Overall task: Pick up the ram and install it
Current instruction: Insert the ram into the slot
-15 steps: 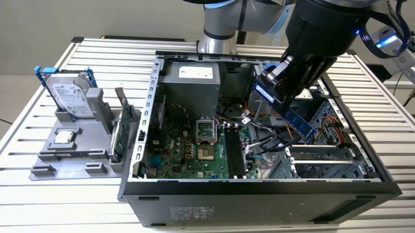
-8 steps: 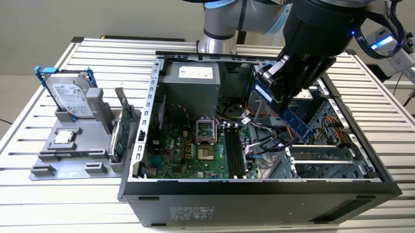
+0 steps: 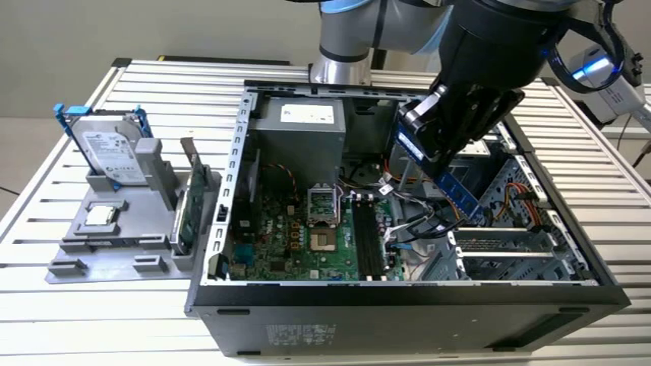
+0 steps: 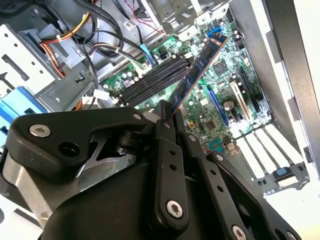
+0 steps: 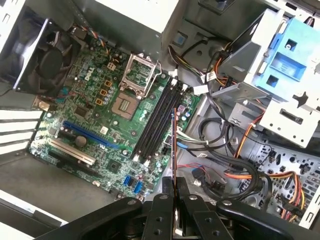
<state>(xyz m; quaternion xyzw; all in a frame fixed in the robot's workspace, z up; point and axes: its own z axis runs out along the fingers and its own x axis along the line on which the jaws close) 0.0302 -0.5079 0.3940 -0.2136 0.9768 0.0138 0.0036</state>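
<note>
Pincer (image 3: pixel 435 156) clamped shut on ram (image 3: pixel 460 192), fingers flush against both flat faces around its middle. First wrist view confirms it: pincer (image 5: pixel 175 187) closed either side of the ram (image 5: pixel 174 145), which is seen edge-on.

Exterior view: arm (image 3: pixel 478 46) comes in from 12 o'clock. Ram hangs tilted over the open computer case (image 3: pixel 407 297), blue face showing, free end pointing to about 5 o'clock. It sits over the cable bundle (image 3: pixel 412 221), at 3 o'clock of the memory slots (image 3: pixel 368 236). Ram is not yet seated and is apart from the slots.

Second wrist view: ram (image 4: pixel 200 67) sticks out of the pincer (image 4: pixel 166 109), chips in a row along the blue face. The black memory slots (image 4: pixel 155 75) on the motherboard (image 4: pixel 220 95) lie behind it, at an angle to it.

First wrist view: memory slots (image 5: pixel 156 122) just beside the ram's free end, CPU socket (image 5: pixel 136 75) on their far side.

At 9 o'clock of the case in the exterior view, a grey fixture (image 3: pixel 112 244) sits on the table (image 3: pixel 91 320). It holds the hard drive (image 3: pixel 107 149) upright in its blue frame. The green expansion card (image 3: pixel 195 194) stands on edge at the fixture's 3 o'clock side, just beside the case wall.
</note>
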